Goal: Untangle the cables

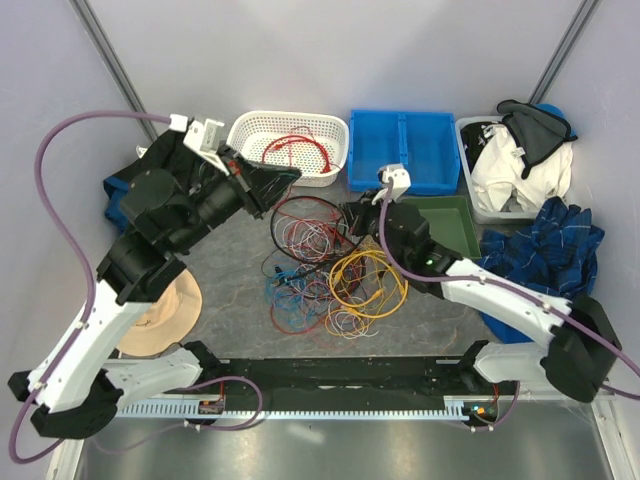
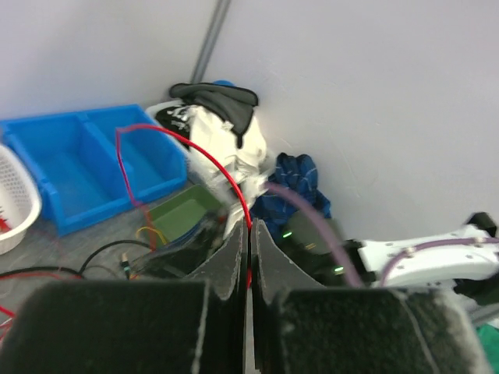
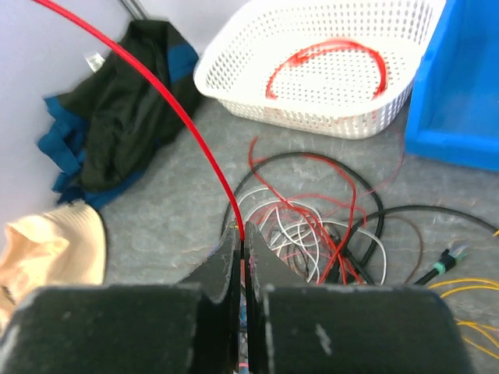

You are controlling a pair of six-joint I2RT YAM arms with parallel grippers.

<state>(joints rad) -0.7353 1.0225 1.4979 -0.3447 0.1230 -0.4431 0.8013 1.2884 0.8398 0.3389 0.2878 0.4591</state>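
Left gripper and right gripper, jaws each clamped on the red cable, should draw apart slowly so it slips from the tangle unsnagged.

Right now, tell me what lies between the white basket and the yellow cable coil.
Red, black and white cable loops lie between the white basket and the yellow coil, seen in the top external view.

Cables before basket, one seemingly inside it
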